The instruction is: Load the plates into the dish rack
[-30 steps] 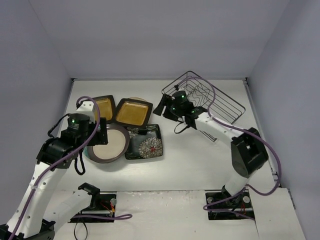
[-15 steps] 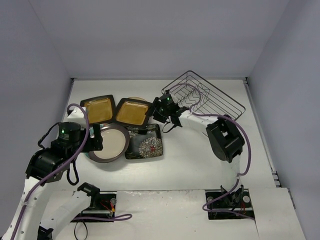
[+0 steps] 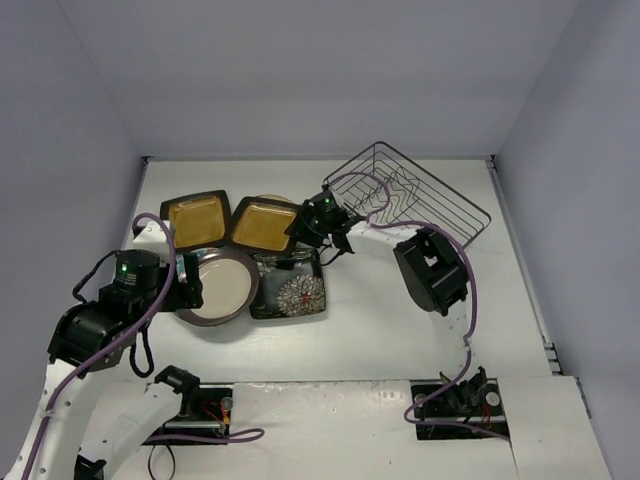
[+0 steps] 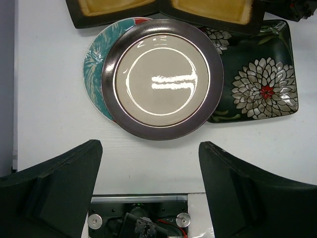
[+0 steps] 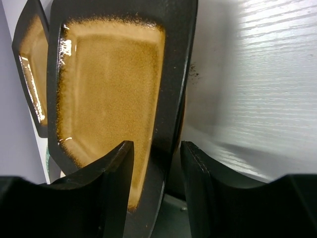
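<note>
Your left gripper (image 4: 149,148) hangs wide open, and your right gripper (image 5: 157,146) sits around 1 amber plate (image 5: 109,84), but I cannot tell if it squeezes.

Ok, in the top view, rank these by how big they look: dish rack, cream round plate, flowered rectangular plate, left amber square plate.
1. dish rack
2. cream round plate and flowered rectangular plate: about alike, so not ranked
3. left amber square plate, though it lies farther from the camera

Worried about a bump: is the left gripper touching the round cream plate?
Apart: left wrist view shows table between left gripper and cream plate.
</note>
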You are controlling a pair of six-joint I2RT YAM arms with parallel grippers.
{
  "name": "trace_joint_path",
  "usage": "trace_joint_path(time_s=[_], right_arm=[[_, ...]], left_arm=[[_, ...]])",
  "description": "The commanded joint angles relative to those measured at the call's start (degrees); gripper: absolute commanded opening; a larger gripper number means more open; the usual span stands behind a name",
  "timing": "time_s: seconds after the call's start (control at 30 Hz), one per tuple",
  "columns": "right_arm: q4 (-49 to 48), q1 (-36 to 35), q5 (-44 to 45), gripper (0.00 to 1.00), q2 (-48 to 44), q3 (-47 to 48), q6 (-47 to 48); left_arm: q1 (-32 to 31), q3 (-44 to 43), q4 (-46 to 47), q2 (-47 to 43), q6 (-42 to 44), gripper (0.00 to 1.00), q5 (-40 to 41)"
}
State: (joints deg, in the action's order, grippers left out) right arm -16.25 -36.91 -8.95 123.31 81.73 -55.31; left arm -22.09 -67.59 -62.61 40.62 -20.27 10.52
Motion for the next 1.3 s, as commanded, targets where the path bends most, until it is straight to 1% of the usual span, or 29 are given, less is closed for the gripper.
trace_joint_path(time_s=[0.0,0.03,0.13,0.17,0.23,0.27,0.3,0.33,0.37,0.57,0.67,0.93,1.17,1.27], right_arm=[[-3.88,-0.54,-0.72,0.42,-0.7,3.26,-0.59],[-3.88,-0.62,-0.8,0.41,-0.52,3.26,-0.68],[-4.14,-0.62,-1.16,0.33,-0.17,3.52,-0.59],[-4.14,-0.62,-1.24,0.27,-0.26,3.61,-0.5],[-4.05,-0.62,-1.07,0.2,-0.43,3.61,-0.07],[-3.88,-0.62,-0.98,0.12,-0.7,3.69,0.11],[-3.79,-0.62,-0.89,0.08,-0.87,3.7,0.37],[-3.61,-0.62,-0.89,0.02,-1.4,3.78,0.99],[-3.26,-0.62,-0.63,0.0,-1.75,3.87,1.34],[-1.51,-0.54,-0.37,0.0,-4.91,5.27,4.67],[1.74,-0.54,-0.1,0.0,-5.97,7.91,6.79],[8.42,-0.45,1.03,0.0,-8.78,12.83,16.8],[8.87,-0.45,1.22,0.0,-11.24,15.65,26.73],[6.6,-0.54,0.25,0.0,-12.65,15.74,31.65]], left_arm=[[-0.24,-0.61,0.38,0.16,-0.91,0.8,0.99],[-0.24,-0.61,0.38,0.07,-0.91,0.8,0.99],[-0.24,-0.52,0.21,-0.02,-0.91,0.8,0.99],[-0.24,-0.52,0.21,-0.02,-0.82,0.8,0.99],[-0.24,-0.44,0.12,-0.19,-0.82,0.8,1.08],[-0.24,-0.43,0.21,-0.1,-0.82,0.8,1.08],[-0.24,-0.43,0.38,-0.28,-0.82,0.8,1.16],[-0.24,-0.43,0.38,-0.19,-0.65,0.8,1.17],[-0.24,-0.43,0.38,-0.28,-0.65,0.8,1.17],[-0.24,-0.61,1.0,-0.1,-0.21,0.8,1.16],[-0.32,-0.7,1.52,0.07,-0.03,0.8,1.17],[-0.15,-0.87,2.84,0.69,-0.03,0.8,0.29],[-0.24,-1.14,3.99,1.21,-0.03,0.8,-0.07],[-0.24,-1.49,4.51,1.48,-0.03,0.8,-0.33]])
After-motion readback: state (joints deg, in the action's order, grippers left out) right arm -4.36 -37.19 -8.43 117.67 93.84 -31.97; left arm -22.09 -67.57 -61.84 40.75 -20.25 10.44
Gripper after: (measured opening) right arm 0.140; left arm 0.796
